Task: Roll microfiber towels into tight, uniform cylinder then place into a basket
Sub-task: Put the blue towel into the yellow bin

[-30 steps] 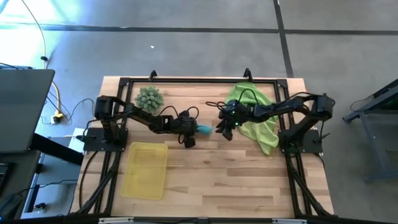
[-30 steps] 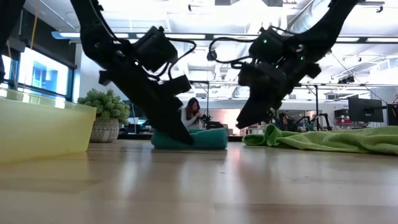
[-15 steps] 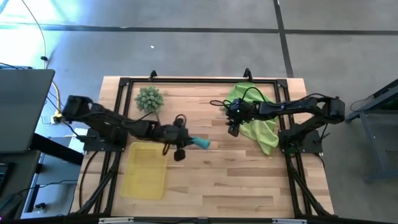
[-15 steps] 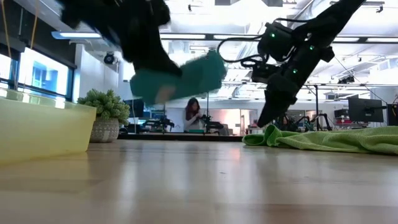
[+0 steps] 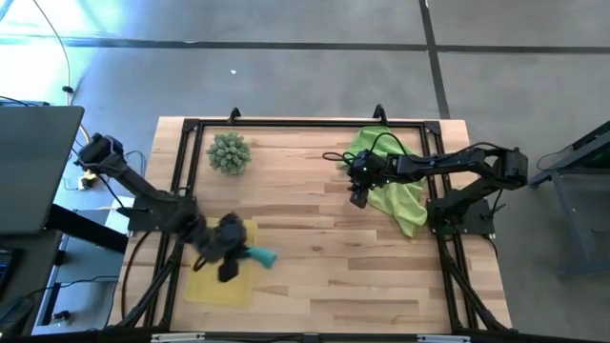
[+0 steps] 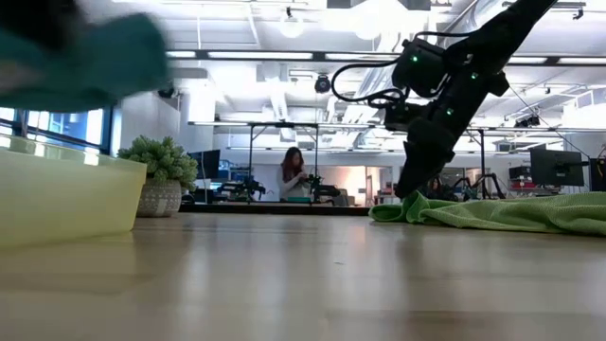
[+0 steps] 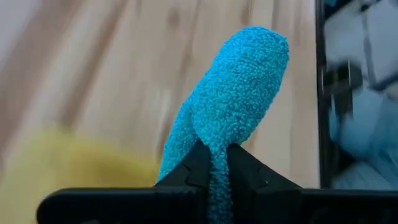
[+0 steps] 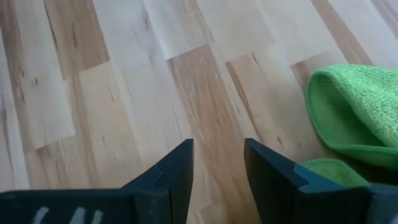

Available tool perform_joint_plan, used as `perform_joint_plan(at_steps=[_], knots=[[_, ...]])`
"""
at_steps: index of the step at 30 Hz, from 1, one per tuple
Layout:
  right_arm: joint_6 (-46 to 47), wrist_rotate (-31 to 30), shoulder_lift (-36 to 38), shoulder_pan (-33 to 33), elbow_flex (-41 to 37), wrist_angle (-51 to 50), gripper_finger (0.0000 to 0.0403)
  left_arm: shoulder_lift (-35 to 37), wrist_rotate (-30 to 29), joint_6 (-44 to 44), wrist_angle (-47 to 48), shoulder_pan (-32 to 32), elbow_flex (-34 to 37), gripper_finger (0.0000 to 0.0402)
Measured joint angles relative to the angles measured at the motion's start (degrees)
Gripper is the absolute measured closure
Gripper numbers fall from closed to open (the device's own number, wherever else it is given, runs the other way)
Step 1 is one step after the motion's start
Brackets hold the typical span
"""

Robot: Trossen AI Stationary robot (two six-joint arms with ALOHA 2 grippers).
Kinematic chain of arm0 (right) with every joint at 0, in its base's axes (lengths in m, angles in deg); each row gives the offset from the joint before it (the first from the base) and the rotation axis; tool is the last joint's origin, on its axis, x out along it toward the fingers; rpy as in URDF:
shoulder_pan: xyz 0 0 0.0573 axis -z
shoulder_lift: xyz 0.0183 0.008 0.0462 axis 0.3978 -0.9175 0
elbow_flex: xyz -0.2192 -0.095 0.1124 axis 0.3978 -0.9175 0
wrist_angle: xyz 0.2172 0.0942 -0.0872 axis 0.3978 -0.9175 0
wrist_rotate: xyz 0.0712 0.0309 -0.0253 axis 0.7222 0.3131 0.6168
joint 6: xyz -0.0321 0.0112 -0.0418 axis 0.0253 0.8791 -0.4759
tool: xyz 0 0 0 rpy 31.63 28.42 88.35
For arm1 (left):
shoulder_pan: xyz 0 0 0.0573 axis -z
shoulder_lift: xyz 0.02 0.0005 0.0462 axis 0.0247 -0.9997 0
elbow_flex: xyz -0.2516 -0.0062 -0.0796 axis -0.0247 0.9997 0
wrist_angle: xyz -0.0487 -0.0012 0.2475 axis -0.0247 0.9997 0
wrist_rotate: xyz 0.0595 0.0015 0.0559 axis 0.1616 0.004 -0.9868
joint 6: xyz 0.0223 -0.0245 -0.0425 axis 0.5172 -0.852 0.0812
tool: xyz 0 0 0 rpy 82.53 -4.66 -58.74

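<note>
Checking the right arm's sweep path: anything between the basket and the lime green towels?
High view: only bare wood between the basket and the lime green towels.

My left gripper (image 5: pixel 250 255) carried rolled teal towel (image 5: pixel 262 256) from table centre to basket (image 5: pixel 214 284) edge, right gripper (image 5: pixel 356 199) withdrew to lime towels (image 5: pixel 400 195)

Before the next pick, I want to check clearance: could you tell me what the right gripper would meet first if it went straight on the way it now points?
Probably bare table. The right gripper, open and empty, points down at wood planks, with the lime green towel off to one side of its line. Depth is hard to judge.
</note>
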State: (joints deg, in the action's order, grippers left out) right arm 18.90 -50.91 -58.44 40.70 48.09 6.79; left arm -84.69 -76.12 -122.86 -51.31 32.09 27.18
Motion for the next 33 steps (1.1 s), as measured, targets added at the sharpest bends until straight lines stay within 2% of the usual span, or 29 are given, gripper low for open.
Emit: perform_joint_plan(at_steps=[9, 13, 24, 30, 33], knots=[[2.8, 0.0, 0.0, 0.0, 0.0, 0.7, 0.0269, 1.1, 0.4, -20.9, 13.0, 15.9, 0.0, 0.0387], [2.9, 0.0, 0.0, 0.0, 0.1, 1.1, 0.0269, -0.2, -2.6, -26.9, 14.9, 20.0, 0.0, 0.0387], [2.6, 0.0, 0.0, 0.0, 0.1, 2.0, 0.0269, -10.9, -3.8, -28.0, 8.2, 21.9, 0.0, 0.0382], [2.4, 0.0, 0.0, 0.0, 0.1, 2.5, 0.0269, -14.3, 0.0, -28.0, 5.6, 21.8, 0.0, 0.0380], [2.4, 0.0, 0.0, 0.0, 0.1, 2.5, 0.0269, -14.7, 4.1, -29.3, 4.9, 21.0, 0.0, 0.0369]])
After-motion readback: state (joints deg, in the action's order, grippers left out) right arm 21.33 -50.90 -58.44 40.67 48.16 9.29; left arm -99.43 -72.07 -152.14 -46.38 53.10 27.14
